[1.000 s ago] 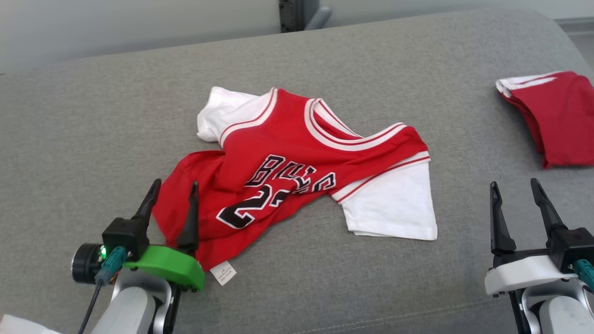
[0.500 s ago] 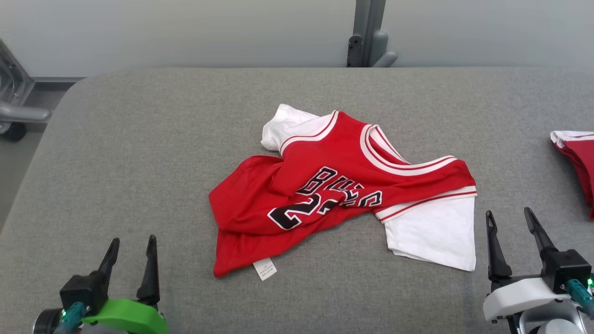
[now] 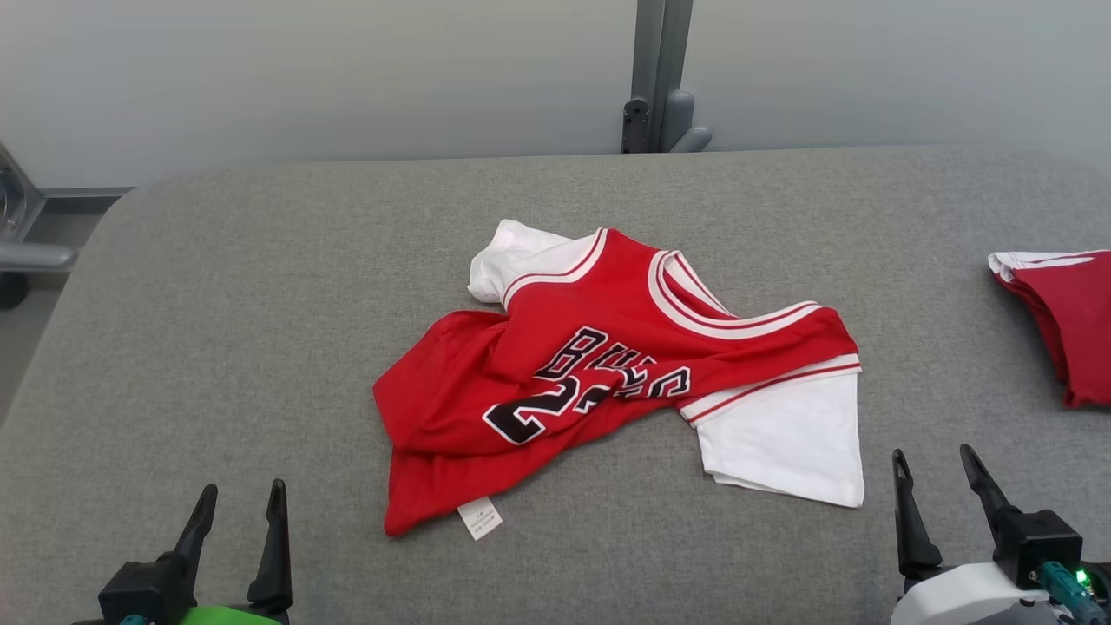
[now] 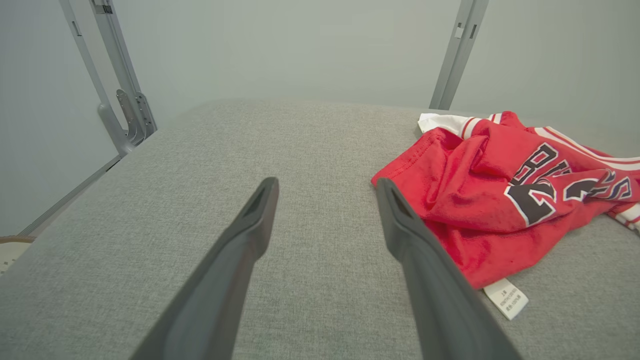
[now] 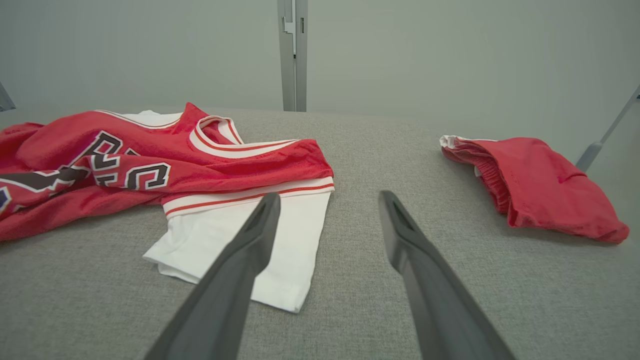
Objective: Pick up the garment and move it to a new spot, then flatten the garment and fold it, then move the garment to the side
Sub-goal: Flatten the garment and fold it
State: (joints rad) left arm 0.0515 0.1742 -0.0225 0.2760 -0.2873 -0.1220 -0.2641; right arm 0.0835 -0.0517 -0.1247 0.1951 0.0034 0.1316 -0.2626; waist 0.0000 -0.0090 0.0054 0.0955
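Red-and-white jersey (image 3: 608, 365) crumpled on grey desk (image 3: 260, 330). Left gripper (image 3: 244, 486), right gripper (image 3: 931, 451) clear of it, fingers spread wide, empty. Second red garment (image 3: 1076, 321) at far right.

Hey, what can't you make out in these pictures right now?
Care tag print: too small to read, head and left wrist views.
Jersey lettering and number: partly swallowed by creases, every view.
Second red garment: cut off by the head view's right edge.

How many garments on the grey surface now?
2: a crumpled red-and-white jersey in the middle, and a folded red garment at the robot's right, cut off in the head view; others may lie beyond.
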